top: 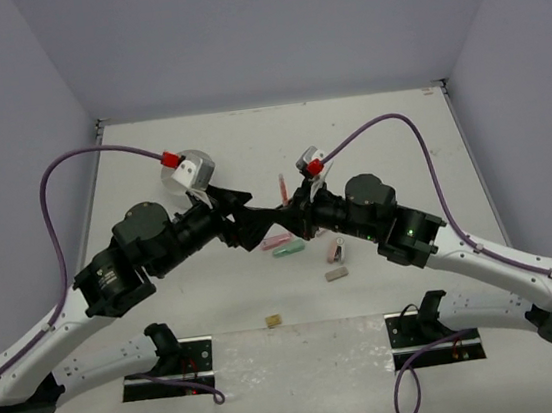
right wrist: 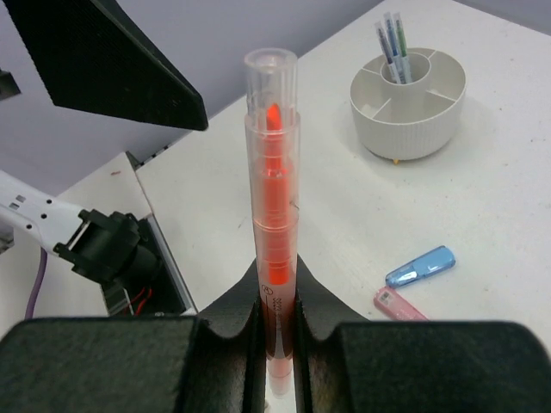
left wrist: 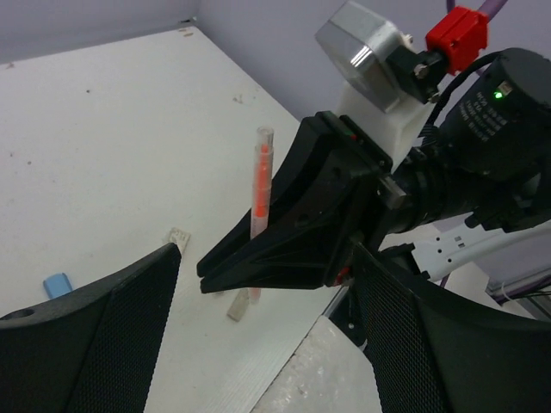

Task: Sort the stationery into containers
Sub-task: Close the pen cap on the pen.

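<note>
My right gripper (right wrist: 277,318) is shut on a clear pen with a red-orange core (right wrist: 274,198), holding it upright by its lower end. In the top view the two grippers meet over the middle of the table, the left gripper (top: 253,224) facing the right gripper (top: 289,213). The left gripper (left wrist: 267,258) is open, its fingers (left wrist: 112,327) spread wide on either side of the right gripper's jaws and the pen (left wrist: 259,172), touching neither. The round white tub (right wrist: 409,107) stands far off with thin pens in its middle cup.
A blue highlighter (right wrist: 420,266) and a pink highlighter (right wrist: 399,305) lie on the table beyond the pen. Pink (top: 278,240) and green (top: 288,249) pieces, a tan eraser (top: 337,274) and a beige eraser (top: 272,320) lie under and in front of the grippers.
</note>
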{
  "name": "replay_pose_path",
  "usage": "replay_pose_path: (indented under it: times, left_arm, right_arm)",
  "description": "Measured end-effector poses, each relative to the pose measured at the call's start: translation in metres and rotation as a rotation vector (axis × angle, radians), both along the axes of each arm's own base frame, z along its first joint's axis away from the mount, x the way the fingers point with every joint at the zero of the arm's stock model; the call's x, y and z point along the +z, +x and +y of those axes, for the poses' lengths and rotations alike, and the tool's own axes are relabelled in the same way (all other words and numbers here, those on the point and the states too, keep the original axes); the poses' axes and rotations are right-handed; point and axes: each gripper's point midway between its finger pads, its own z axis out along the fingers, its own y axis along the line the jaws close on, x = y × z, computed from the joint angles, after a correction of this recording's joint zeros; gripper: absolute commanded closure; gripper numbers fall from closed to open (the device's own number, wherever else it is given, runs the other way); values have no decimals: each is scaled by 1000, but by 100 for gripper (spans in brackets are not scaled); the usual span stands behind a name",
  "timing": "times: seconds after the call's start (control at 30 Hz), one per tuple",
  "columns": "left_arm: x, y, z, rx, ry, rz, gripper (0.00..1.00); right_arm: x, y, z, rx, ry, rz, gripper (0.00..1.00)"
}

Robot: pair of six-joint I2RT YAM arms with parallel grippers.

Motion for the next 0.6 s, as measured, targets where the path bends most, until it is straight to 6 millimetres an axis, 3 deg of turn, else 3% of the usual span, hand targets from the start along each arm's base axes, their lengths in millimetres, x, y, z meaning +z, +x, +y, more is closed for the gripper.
replay_pose_path:
  times: [0.13,0.37,0.47,0.57,0.6]
  left_arm:
    - [6,0,-2,-7,-20,-12,19]
    - [-6,10,-12,13,11,7,24]
    - [-8,17,-18,28,14,14,35]
    - [-9,20,-25,21,15,21,53]
    - [-9,20,-27,18,13,25,64]
  right_arm:
    - [-3,-4,4,34,-3,7,100]
    - [1,-21,13,126,9,-5,100]
    - [1,-28,16,158,9,-9,100]
    - [2,-32,18,174,15,-13,100]
    - [2,-31,18,171,14,-13,100]
